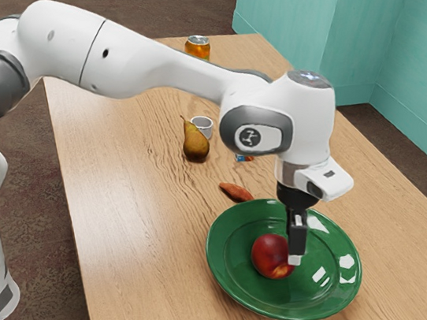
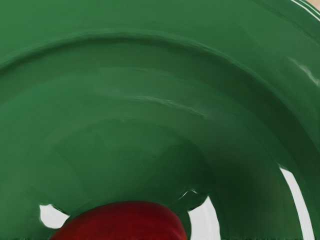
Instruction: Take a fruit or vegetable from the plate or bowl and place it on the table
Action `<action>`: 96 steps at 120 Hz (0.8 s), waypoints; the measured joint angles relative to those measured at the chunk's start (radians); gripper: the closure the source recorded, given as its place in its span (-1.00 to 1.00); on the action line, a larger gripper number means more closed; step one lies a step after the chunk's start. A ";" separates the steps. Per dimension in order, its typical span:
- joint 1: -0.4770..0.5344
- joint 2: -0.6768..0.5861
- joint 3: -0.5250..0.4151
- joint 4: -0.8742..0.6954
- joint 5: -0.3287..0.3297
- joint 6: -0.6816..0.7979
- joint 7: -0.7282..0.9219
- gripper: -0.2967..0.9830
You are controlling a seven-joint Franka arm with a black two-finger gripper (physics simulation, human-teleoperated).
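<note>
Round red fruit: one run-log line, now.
black gripper at round red fruit | fruit in glossy green plate | not yet on wooden table

white arm with grey joint rings, black fingers point(image 1: 295, 260), pale tips.

Ext. view's bright on my end, soft light. I get hard white glare on the green plate point(image 1: 245, 303) beside the gripper point(image 1: 294, 258), pale sheen on the table point(image 1: 109, 210) toward the arm's base. Wrist cam's dimmer, w/ white reflections flanking the red fruit point(image 2: 125, 222).
</note>
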 joint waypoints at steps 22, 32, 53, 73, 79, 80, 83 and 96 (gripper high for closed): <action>0.003 -0.001 0.031 -0.030 0.001 0.015 0.001 -0.54; 0.003 -0.007 0.048 -0.048 0.002 0.019 0.001 -0.54; 0.000 -0.034 0.064 -0.083 0.007 0.017 0.001 -0.54; -0.004 -0.047 0.081 -0.134 0.006 0.028 0.002 -0.54; -0.009 -0.043 0.081 -0.140 0.005 0.033 0.002 -0.53; -0.010 -0.042 0.082 -0.140 0.004 0.034 0.002 -0.53; -0.010 -0.040 0.082 -0.143 0.003 0.037 0.003 -0.53; -0.008 -0.037 0.083 -0.149 0.002 0.047 0.005 -0.34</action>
